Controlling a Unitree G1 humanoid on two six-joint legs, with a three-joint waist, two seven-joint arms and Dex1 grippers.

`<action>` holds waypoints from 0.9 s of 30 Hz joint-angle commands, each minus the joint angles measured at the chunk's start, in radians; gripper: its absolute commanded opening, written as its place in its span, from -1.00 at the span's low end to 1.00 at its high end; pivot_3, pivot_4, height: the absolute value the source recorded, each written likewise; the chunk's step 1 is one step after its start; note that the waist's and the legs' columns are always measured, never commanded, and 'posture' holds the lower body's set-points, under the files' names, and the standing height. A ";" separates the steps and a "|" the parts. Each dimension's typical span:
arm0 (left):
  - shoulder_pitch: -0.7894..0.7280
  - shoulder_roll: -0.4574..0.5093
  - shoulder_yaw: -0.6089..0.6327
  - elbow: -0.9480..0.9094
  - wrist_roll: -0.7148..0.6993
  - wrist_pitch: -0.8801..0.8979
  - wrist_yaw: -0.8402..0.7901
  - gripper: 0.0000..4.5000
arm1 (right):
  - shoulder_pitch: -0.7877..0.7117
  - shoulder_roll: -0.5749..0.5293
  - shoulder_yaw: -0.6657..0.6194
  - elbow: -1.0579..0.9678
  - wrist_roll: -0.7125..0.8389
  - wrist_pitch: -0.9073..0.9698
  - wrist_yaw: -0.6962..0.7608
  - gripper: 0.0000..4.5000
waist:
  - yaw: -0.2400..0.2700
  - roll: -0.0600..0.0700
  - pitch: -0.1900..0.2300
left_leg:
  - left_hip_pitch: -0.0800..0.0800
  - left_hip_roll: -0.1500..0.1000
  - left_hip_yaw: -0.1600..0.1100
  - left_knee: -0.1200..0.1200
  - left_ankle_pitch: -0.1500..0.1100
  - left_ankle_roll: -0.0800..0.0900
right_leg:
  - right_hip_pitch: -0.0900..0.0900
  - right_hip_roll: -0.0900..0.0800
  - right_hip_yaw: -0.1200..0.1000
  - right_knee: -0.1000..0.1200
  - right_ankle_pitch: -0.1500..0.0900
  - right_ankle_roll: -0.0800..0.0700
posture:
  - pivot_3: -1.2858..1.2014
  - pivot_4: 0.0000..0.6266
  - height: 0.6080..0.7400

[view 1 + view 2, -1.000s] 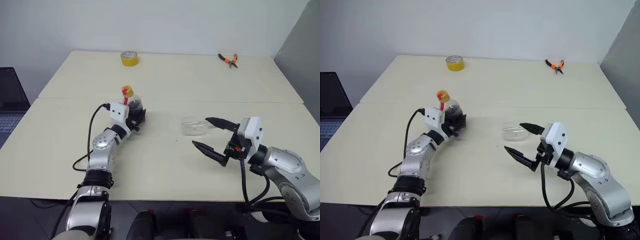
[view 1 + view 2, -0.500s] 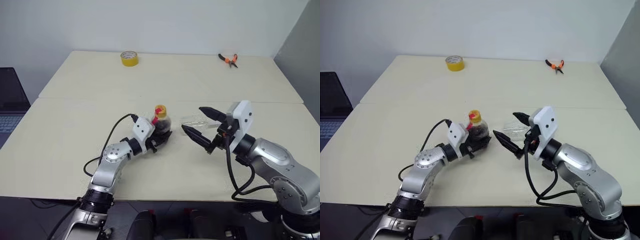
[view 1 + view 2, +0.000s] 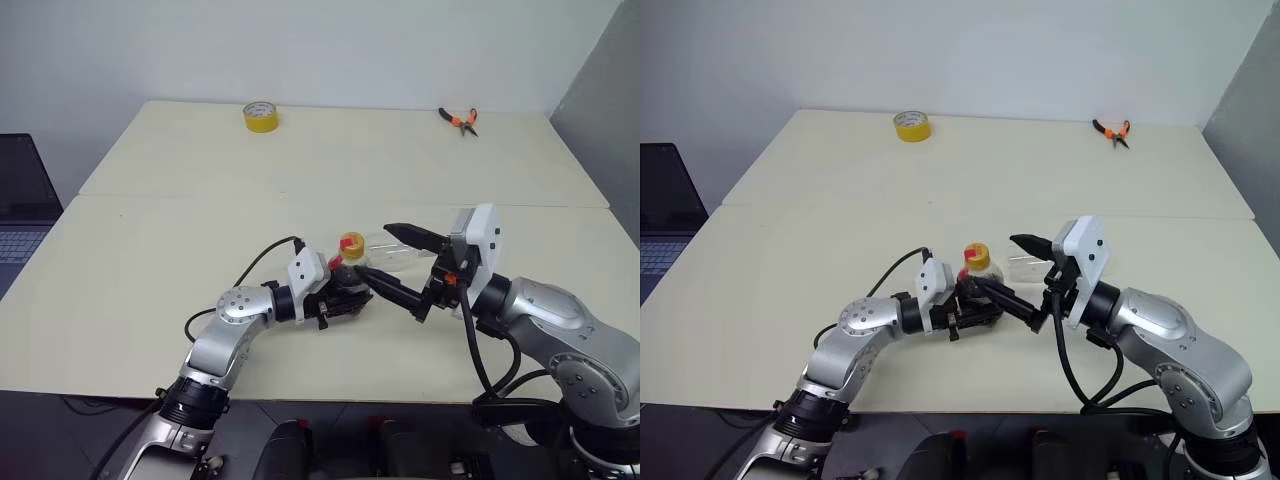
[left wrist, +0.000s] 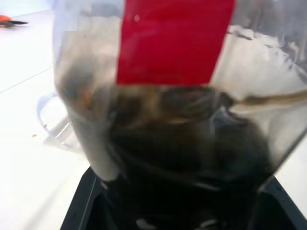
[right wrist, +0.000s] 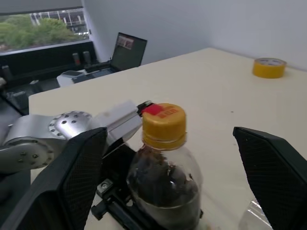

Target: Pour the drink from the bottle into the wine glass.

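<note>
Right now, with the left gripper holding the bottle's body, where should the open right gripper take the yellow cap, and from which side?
Grip the yellow cap across its round side wall, coming in level from the robot's right. The bottle stands upright in the left gripper, which clamps the lower body, so the cap stands free above it. The right gripper is open, its fingers still short of it.

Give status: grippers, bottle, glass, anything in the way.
Left gripper shut on bottle, upright, yellow cap on. Right gripper open, fingers still short of the cap. Wine glass lying on its side behind.
</note>
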 commanded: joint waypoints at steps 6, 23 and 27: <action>-0.013 -0.011 -0.023 0.001 0.011 -0.055 -0.020 -0.14 | -0.082 0.040 0.072 0.018 -0.047 0.002 -0.043 1.00 | -0.007 0.000 0.000 | 0.000 0.000 0.000 -0.001 0.000 0.000 | 0.000 0.000 0.000 0.000 0.000 0.000 | 0.03 -0.52 1.00; -0.009 -0.013 -0.023 -0.003 0.023 -0.058 -0.014 -0.15 | -0.114 0.021 0.094 0.057 -0.113 0.023 -0.025 -0.45 | -0.008 0.000 0.000 | 0.000 0.000 0.000 -0.001 0.000 0.000 | 0.000 0.000 0.000 -0.001 0.000 0.000 | 0.03 -0.52 1.00; -0.013 -0.014 -0.021 0.002 0.027 -0.060 -0.015 -0.26 | -0.113 -0.002 0.093 0.060 -0.118 0.007 0.006 -0.45 | -0.008 0.000 0.000 | 0.000 0.000 0.000 -0.001 0.000 0.000 | 0.000 0.000 0.000 -0.001 0.000 0.000 | 0.03 -0.52 1.00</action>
